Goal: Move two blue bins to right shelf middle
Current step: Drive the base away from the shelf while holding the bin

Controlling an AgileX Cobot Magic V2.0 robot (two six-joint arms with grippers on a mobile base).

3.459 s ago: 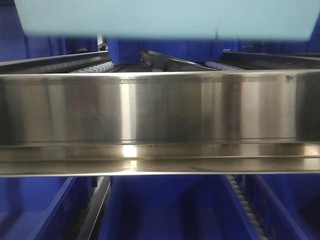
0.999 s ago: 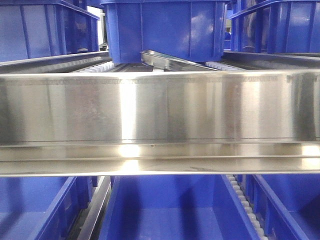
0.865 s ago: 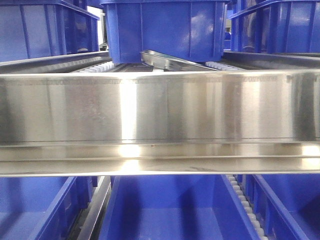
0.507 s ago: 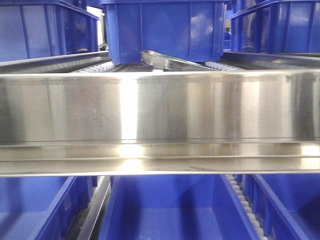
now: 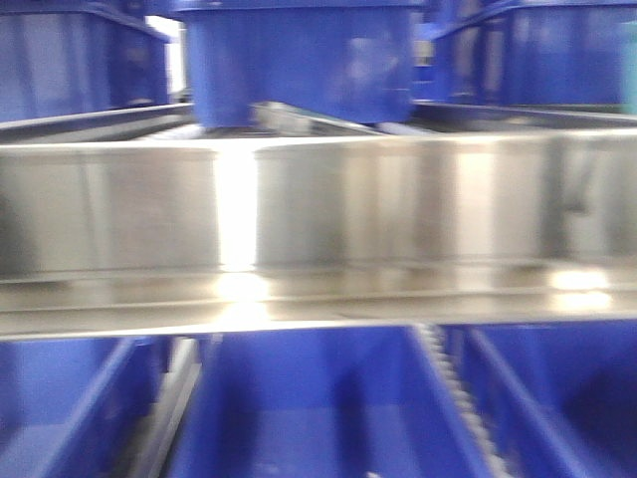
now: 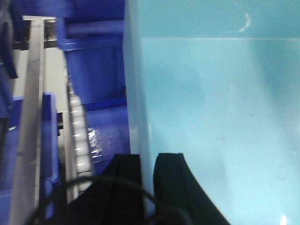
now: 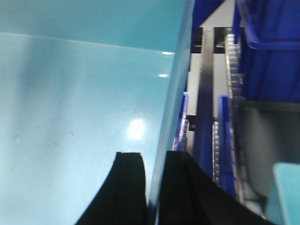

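blue bin [image 6: 211, 117] sits gripped at both ends: left gripper [image 6: 149, 161] pinches its left wall, right gripper [image 7: 153, 159] its right wall, one finger inside each; dark blue crates [image 6: 93, 79] lie beyond.

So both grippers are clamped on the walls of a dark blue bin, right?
No: the bin is pale sky-blue, not dark. The left gripper and right gripper each clamp a wall of it, as the two wrist views show.
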